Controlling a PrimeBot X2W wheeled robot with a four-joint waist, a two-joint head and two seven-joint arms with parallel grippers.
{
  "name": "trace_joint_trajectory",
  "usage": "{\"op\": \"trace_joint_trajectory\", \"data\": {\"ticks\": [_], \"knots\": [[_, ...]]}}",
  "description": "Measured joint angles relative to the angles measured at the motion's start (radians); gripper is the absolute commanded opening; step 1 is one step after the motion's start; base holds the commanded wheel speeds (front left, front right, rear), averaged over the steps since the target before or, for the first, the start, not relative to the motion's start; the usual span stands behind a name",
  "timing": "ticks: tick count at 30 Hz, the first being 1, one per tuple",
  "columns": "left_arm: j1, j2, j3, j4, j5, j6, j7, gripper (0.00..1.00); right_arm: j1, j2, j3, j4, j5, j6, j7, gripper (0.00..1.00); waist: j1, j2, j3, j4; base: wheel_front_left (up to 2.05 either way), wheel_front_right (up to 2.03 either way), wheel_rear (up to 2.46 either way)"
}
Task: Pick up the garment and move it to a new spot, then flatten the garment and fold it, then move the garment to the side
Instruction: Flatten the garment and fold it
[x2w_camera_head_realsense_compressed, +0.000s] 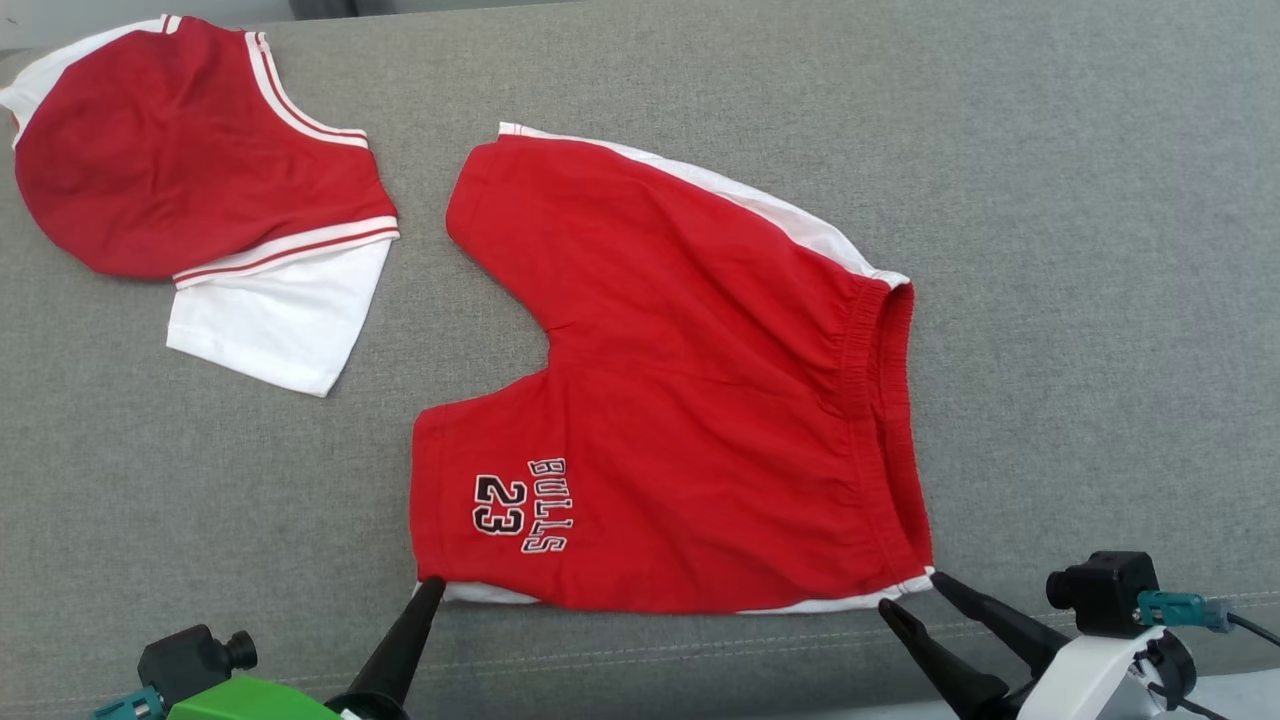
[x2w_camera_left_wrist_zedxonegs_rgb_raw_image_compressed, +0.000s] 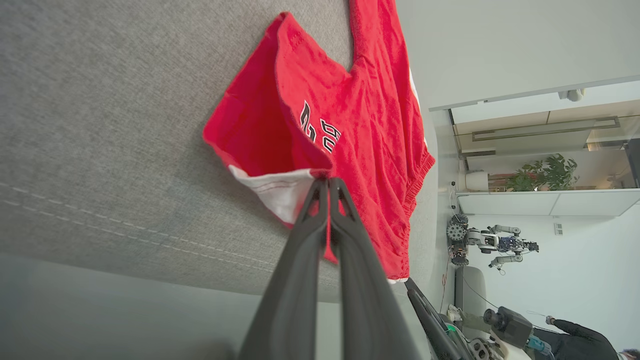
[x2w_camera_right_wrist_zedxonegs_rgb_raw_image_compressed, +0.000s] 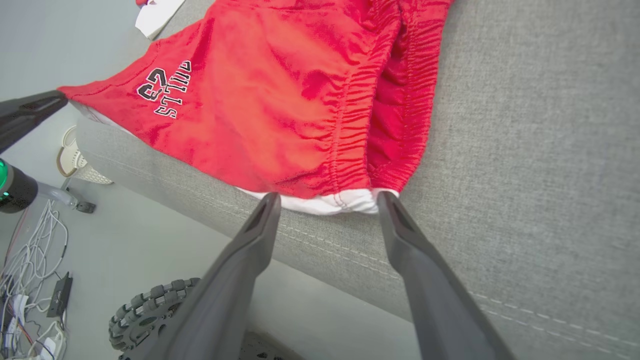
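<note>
Shorts (x2w_camera_head_realsense_compressed: 680, 400): red knit fabric with white side stripes, lying flat in the middle of the tabletop. The gathered elastic waistband points to 3 o'clock and the legs to 9 o'clock. "BULLS 23" is stitched on the near leg.
Tabletop (x2w_camera_head_realsense_compressed: 1050, 250): grey woven cover with a double seam along the near edge.
Left end effector (x2w_camera_head_realsense_compressed: 432, 583): at 7 o'clock, its long dark fingers pressed together and pinching the white-striped hem corner of the near leg.
Right end effector (x2w_camera_head_realsense_compressed: 910, 591): at 5 o'clock, fingers spread wide with a tip either side of the white waistband corner, gripping nothing.
Jersey (x2w_camera_head_realsense_compressed: 200, 180): at 10 o'clock, red with a white sleeve and striped trim, bunched, apart from the shorts.
</note>
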Motion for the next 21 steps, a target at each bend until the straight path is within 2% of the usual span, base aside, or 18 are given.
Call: {"op": "trace_joint_trajectory", "data": {"ticks": [6,21], "knots": [[-0.001,-0.002,-0.002,0.001,0.003,0.0,0.0,0.0,0.036,0.071,-0.045,0.038,0.122,0.0,-0.015,1.0,0.0,0.0,0.003,0.001,0.0,0.0,0.0],[-0.001,-0.009,0.002,0.008,0.018,0.0,-0.001,0.0,0.057,0.083,-0.082,0.075,0.166,0.012,-0.032,1.0,0.0,0.0,0.0,0.007,0.0,0.0,0.0]]}}
